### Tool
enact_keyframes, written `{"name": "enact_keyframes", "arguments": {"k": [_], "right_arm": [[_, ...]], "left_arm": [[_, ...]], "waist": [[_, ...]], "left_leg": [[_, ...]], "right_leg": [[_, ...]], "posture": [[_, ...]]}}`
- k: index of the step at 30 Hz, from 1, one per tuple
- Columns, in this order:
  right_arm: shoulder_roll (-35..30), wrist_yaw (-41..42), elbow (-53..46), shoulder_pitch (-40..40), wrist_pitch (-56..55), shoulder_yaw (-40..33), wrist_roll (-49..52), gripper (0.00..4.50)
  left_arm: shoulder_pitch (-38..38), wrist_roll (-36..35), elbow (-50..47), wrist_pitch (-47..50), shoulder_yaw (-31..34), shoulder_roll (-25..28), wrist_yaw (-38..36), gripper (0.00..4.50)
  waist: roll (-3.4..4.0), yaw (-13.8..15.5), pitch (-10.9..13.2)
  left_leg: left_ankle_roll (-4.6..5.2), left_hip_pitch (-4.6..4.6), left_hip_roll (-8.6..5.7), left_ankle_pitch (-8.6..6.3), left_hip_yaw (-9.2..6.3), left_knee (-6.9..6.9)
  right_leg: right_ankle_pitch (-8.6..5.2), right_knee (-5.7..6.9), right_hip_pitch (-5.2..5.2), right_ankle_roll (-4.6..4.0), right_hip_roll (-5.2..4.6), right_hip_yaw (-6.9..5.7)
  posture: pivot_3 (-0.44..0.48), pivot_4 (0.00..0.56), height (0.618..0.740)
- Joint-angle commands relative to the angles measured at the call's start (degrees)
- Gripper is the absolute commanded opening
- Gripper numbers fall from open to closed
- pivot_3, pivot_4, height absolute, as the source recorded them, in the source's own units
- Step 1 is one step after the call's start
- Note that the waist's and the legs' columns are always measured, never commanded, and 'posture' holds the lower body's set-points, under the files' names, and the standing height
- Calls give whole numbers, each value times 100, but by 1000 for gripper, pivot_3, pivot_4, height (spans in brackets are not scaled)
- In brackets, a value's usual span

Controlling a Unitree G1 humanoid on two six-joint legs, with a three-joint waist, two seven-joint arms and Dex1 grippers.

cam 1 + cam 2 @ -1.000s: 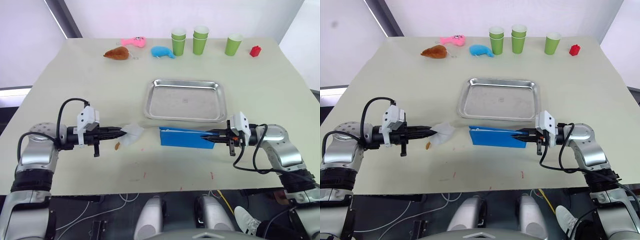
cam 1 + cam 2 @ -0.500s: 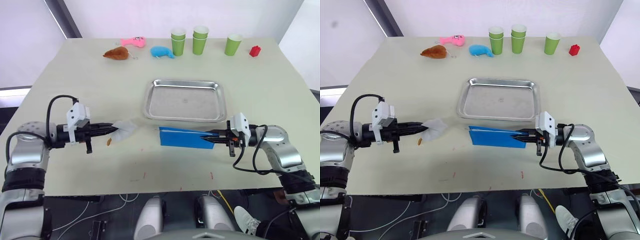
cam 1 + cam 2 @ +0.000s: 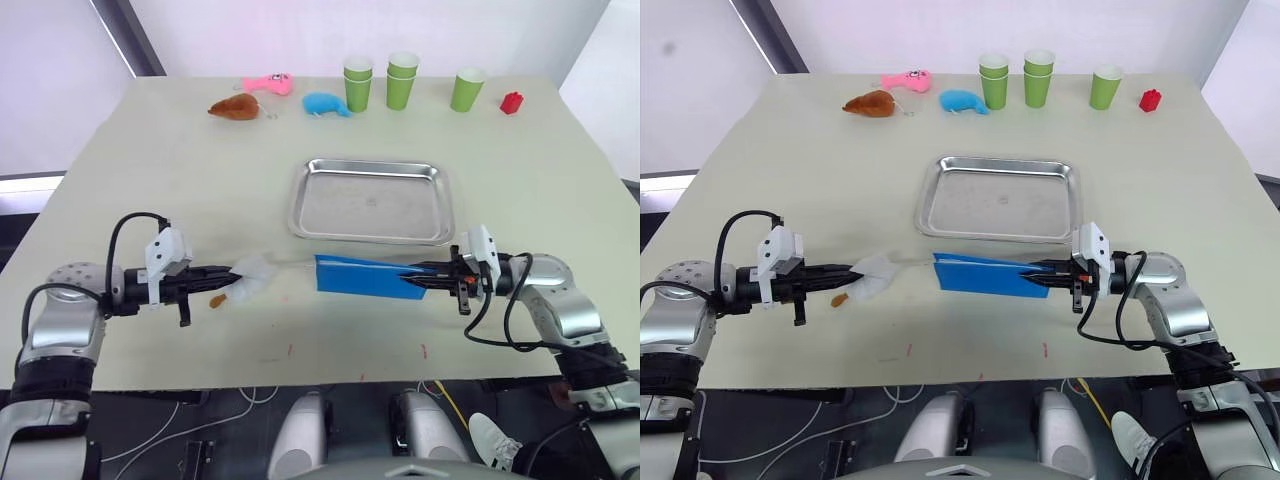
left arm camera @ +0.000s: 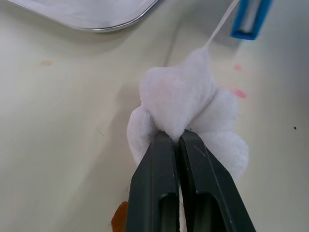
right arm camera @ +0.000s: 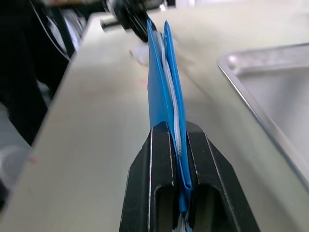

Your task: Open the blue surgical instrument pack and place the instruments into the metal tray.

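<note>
1. The right gripper [image 3: 412, 281], at the lower right of the left eye view, is clamping the blue surgical instrument pack [image 3: 362, 277] by its right end, holding it on edge just below the metal tray [image 3: 370, 200]
2. In the right wrist view the two black fingers [image 5: 157, 159] are squeezing the folded pack, its pale lining showing between the two blue layers
3. The left gripper [image 3: 233, 281], at the lower left of the left eye view, is pinching a white fluffy pull tab [image 3: 254, 275]; in the left wrist view its fingers [image 4: 159, 179] are pressing together on the white fluff
4. A thin white cord [image 3: 297, 263] is running from the tab across to the left end of the pack
5. A small orange-brown tag [image 3: 217, 299] is hanging from the white fluff just below the left gripper's tips
6. The tray is sitting in the centre of the frame, its bottom bare
7. Along the top of the frame, a brown plush toy [image 3: 235, 107], a pink toy [image 3: 270, 84], a blue whale toy [image 3: 325, 104], green paper cups [image 3: 402, 80] and a small red block [image 3: 512, 102] are standing well apart from the pack
</note>
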Motion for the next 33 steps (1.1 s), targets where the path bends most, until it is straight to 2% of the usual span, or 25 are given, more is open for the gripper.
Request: {"name": "enact_keyframes", "arguments": {"k": [1, 13, 18, 27, 33], "right_arm": [[69, 2, -520, -47, 354, -399, 664, 0], [548, -575, -600, -190, 709, -966, 1225, 0], [537, -524, -594, -185, 722, -944, 1172, 0], [132, 89, -323, -152, -40, -410, 183, 0], [9, 171, 26, -185, -572, -149, -407, 0]], "left_arm": [[181, 156, 241, -44, -122, -10, -67, 44], [78, 223, 792, -416, -94, 23, -201, 44], [-13, 260, 1065, -595, -96, 56, -266, 44], [-594, 484, 1959, -1448, 36, 269, -102, 44], [-1093, 357, 2211, -1400, 185, 545, -257, 44]], "waist": [[0, 15, 0], [3, -8, -2], [3, -8, -2], [3, -36, -2], [0, -35, 0]], "left_leg": [[0, 0, -2, 0, -1, 1], [0, 5, -2, 0, 1, 0], [0, 4, -2, 0, 1, -1], [0, 7, 1, 0, -1, 0], [0, 2, 6, 0, -2, 0]], "right_leg": [[0, -1, 2, 1, -3, -1], [0, 1, 3, 1, -2, 0], [0, 1, 3, 1, -2, -1], [0, 3, 2, 1, 6, -1], [1, 4, -3, 0, 13, -2]], "posture": [[0, 150, 739], [0, 150, 739], [0, 150, 739], [0, 150, 739], [0, 150, 739]]}}
